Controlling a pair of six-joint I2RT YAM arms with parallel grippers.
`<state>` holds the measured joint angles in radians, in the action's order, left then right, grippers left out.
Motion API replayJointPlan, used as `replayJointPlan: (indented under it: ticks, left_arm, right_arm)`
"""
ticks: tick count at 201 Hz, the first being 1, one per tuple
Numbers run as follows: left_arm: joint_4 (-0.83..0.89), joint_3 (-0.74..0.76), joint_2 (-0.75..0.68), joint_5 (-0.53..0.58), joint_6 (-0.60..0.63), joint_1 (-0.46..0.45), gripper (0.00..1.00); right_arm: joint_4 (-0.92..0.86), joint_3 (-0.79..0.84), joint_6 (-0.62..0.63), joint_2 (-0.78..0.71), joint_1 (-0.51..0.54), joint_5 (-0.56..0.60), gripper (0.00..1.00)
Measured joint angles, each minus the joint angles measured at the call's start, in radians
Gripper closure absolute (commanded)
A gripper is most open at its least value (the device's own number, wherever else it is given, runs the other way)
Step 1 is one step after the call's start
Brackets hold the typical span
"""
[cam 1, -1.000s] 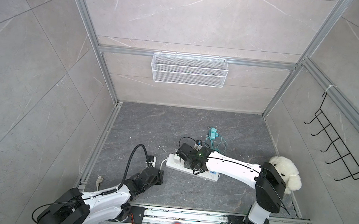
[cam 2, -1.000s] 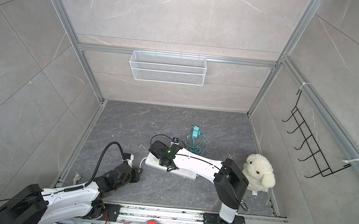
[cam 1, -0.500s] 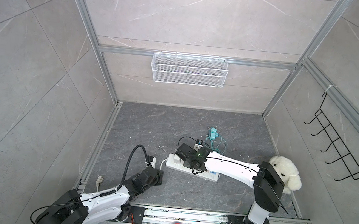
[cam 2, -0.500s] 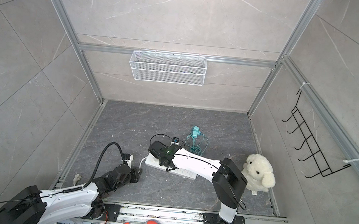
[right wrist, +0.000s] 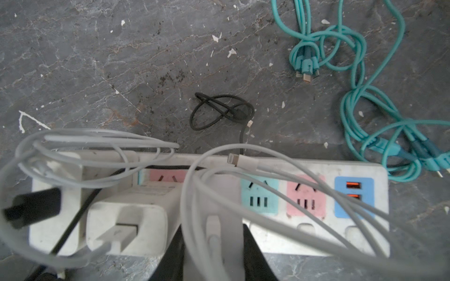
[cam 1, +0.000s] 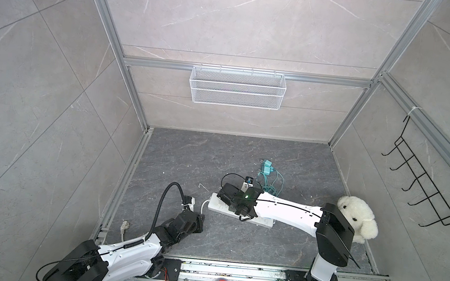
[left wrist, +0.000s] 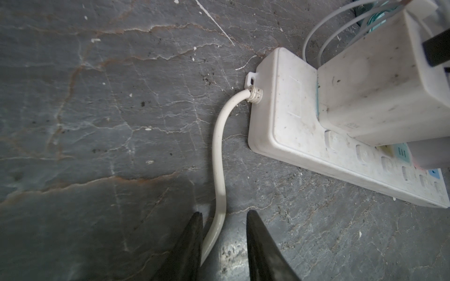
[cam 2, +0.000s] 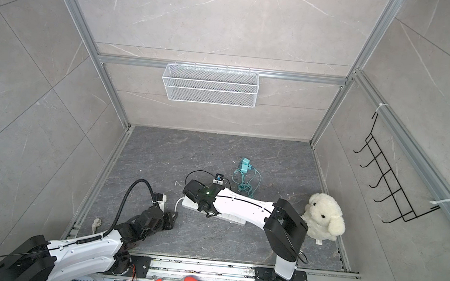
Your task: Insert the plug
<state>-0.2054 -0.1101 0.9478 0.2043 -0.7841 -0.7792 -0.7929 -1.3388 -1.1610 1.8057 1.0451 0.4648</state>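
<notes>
The right gripper (right wrist: 212, 226) is clamping a white plug (right wrist: 213, 245), the strip (right wrist: 316, 168) lying directly beneath it; the left gripper (left wrist: 224, 214) is straddling the strip's cord (left wrist: 217, 155), jaws narrowly parted.

Our left arm (cam 1: 134, 250) lies low, reaching from its base toward the middle. Our left gripper (left wrist: 223, 215) angles down at the floor with its jaws a little apart. Our right arm (cam 1: 287, 213) bends at the elbow and stretches leftward. Our right gripper (right wrist: 211, 231) has its jaws closed on the plug (right wrist: 214, 253).
</notes>
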Motion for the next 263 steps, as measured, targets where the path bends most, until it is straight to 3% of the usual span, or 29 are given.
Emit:
replayJointPlan:
  ticks: [212,263]
  left_arm:
    - [0.022,0.008,-0.035,0.001,0.008,0.000,0.65]
    - [0.097,0.008,-0.109,0.002,0.020,0.000,0.58]
  right_arm:
    - [-0.024,-0.021,-0.023,0.049,0.011,-0.017,1.00]
    - [-0.029,-0.026,-0.026,0.059,0.011,-0.024,1.00]
